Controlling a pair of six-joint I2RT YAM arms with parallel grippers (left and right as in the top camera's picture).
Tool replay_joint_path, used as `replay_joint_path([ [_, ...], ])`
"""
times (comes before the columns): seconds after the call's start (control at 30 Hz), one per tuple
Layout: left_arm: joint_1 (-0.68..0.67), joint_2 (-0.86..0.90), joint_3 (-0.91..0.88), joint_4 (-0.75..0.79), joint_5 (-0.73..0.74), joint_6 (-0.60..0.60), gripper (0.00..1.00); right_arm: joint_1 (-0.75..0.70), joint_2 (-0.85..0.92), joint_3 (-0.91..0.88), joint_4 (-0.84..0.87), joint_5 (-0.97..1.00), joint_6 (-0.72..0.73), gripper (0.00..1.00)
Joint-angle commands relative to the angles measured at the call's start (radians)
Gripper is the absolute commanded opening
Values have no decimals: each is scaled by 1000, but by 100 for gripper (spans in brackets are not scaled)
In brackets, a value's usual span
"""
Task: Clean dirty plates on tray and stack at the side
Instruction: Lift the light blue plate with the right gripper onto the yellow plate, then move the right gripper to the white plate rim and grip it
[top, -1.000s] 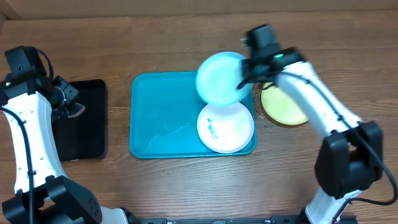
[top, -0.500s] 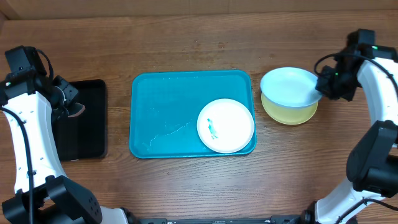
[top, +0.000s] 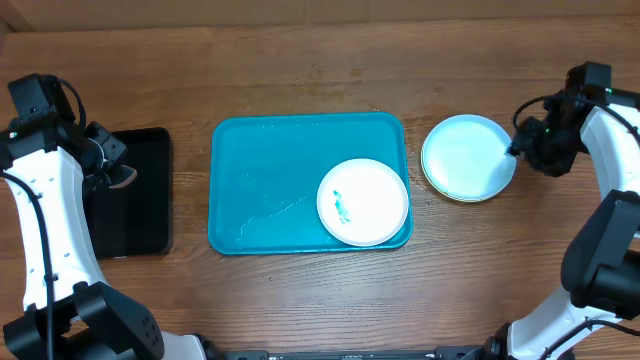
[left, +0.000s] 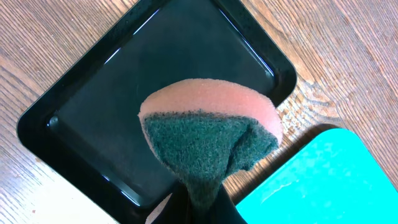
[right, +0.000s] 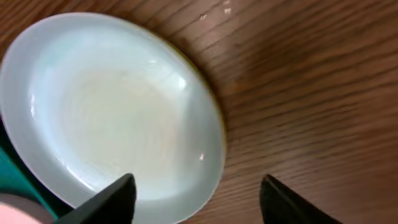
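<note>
A white plate (top: 363, 201) with a green smear lies in the near right corner of the turquoise tray (top: 270, 180). To the right of the tray, a pale blue plate (top: 467, 156) (right: 112, 106) rests on top of a yellow-green plate (top: 455, 195), of which only a thin rim shows. My right gripper (top: 520, 148) (right: 199, 198) hangs open at the blue plate's right edge, holding nothing. Far to the left, my left gripper (top: 112, 170) (left: 202, 202) is shut on a pink and green sponge (left: 208, 134) above a black tray (top: 130, 190).
The black tray (left: 112, 99) lies left of the turquoise tray (left: 317, 186) with a strip of bare wood between them. Wet streaks mark the turquoise tray's near left part. A cardboard wall runs along the table's far edge.
The right arm carried the pale blue plate from above the tray to the right, set it on the yellow-green plate and opened its jaws. The left arm stayed still.
</note>
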Motion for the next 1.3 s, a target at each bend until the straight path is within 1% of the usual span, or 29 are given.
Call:
replay_joint_path([
  [0.0,0,8,-5,3,8,-17,4,50,-21,-11,13,-158,-91,68],
  [0.03,0,8,-5,3,8,-17,4,70,-21,-11,14,-209,-142,68],
  [0.1,0,8,-5,2,8,-17,4,118,-21,-11,23,-274,-195,68],
  [0.17,0,8,-5,2,8,-17,4,176,-21,-11,46,-311,-208,68],
  [0.27,0,8,-5,2,8,-17,4,282,-21,-11,100,-293,-216,68],
  [0.43,-1,8,-5,2,8,-16,4,472,-9,-11,163,-93,-294,68],
  [0.5,0,8,-5,2,8,-16,4,532,9,-11,166,-2,-301,68],
  [0.6,0,8,-5,3,8,-17,4,594,45,-11,160,64,-301,66],
  [0.7,-1,8,-5,6,8,-17,4,624,86,-11,157,69,-300,61],
  [0.83,0,8,-5,7,8,-17,4,628,122,-12,132,65,-288,54],
  [1.0,0,8,-5,12,8,-17,4,628,126,-12,67,46,-285,45],
  [1.27,0,8,-5,12,8,-17,4,628,126,-86,88,46,-276,43],
])
